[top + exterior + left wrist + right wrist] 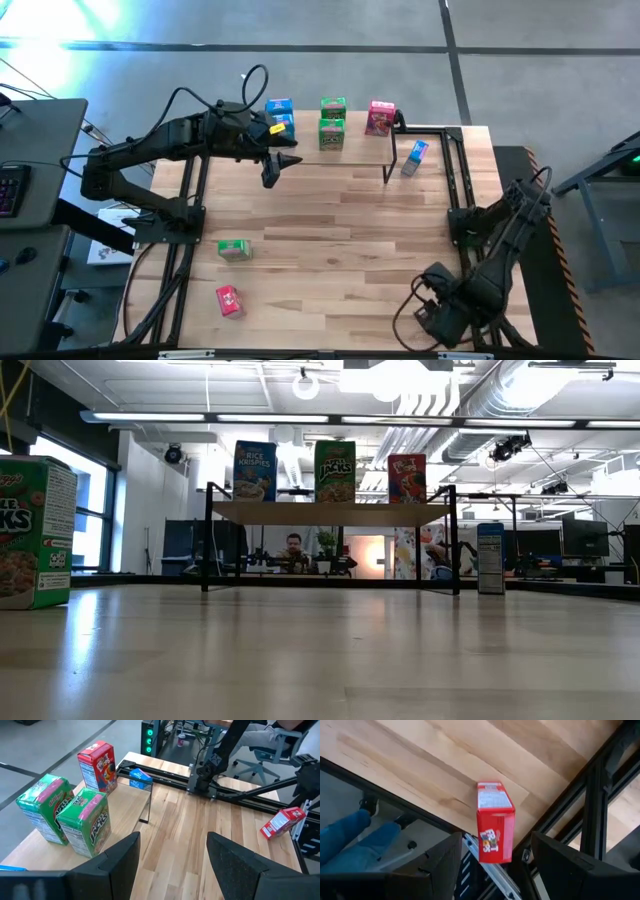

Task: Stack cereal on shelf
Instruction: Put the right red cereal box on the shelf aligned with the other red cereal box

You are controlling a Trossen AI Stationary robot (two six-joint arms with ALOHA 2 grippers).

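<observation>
Fingers (117, 862) apart, L gripper (280, 163) nr shelf (360, 150)

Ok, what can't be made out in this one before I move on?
- High view: the right arm hides one red box; only the wrist views show it.
- Low view: on the shelf, the front boxes hide those behind them; the picture's left edge cuts off the nearest green box.
- Left wrist view: a blue box is cut off by an edge.

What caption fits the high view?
Left gripper open beside the shelf holding cereal boxes.
</observation>
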